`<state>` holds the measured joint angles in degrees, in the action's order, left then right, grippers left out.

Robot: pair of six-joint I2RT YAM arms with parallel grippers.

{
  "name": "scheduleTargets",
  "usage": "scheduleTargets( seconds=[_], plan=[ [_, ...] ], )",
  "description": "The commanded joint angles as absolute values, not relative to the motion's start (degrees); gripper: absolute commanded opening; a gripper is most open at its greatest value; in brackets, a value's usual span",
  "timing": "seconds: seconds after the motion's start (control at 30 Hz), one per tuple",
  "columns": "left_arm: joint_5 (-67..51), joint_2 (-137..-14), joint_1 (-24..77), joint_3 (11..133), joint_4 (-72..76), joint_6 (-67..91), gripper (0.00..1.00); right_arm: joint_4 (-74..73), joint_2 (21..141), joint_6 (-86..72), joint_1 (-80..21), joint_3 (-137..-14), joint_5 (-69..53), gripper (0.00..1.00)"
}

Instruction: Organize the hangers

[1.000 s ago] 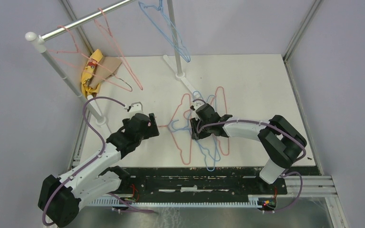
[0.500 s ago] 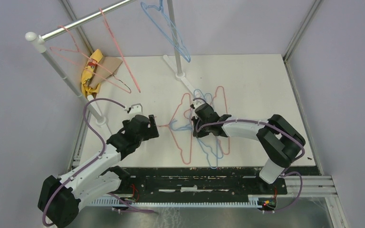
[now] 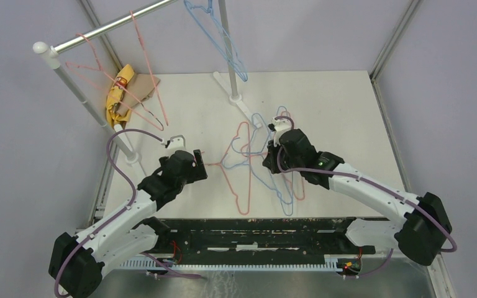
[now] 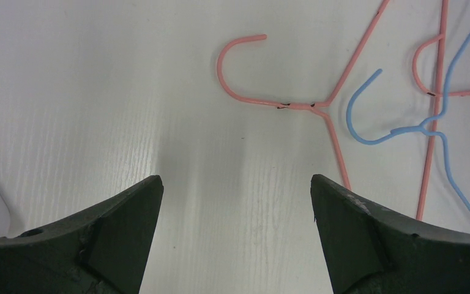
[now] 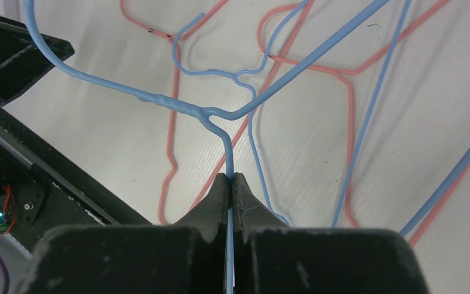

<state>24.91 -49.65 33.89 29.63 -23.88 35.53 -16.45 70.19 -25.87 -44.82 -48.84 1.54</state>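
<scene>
- Top: loose hangers (image 3: 246, 162) tangled on desk (image 3: 348, 112) btwn arms; others on rail (image 3: 109, 28).
- L wrist: left tool (image 4: 235, 180) wide open, empty; pink hanger (image 4: 294, 105) hook just ahead.
- R wrist: right tool (image 5: 229, 177) pinched onto blue hanger (image 5: 220, 113); crossed wires may snag, dragging neighbours if lifted.
</scene>
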Motion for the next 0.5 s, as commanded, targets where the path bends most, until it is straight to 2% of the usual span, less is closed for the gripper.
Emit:
scheduleTargets(
  seconds=[0.0, 0.23, 0.47],
  plan=[
    [25.2, -48.7, 34.2, 29.8, -22.7, 37.5, 0.97, -18.4, 66.6, -26.9, -44.5, -50.6, -2.6, 0.01],
    [25.4, -48.2, 34.2, 29.3, -23.0, 37.7, 0.97, -14.4, 63.8, -31.7, -43.9, -52.7, -8.6, 0.01],
    [25.2, -49.2, 34.2, 29.6, -22.5, 37.7, 0.97, 3.6, 67.3, -47.2, -42.7, -57.1, -24.4, 0.01]
  ],
)
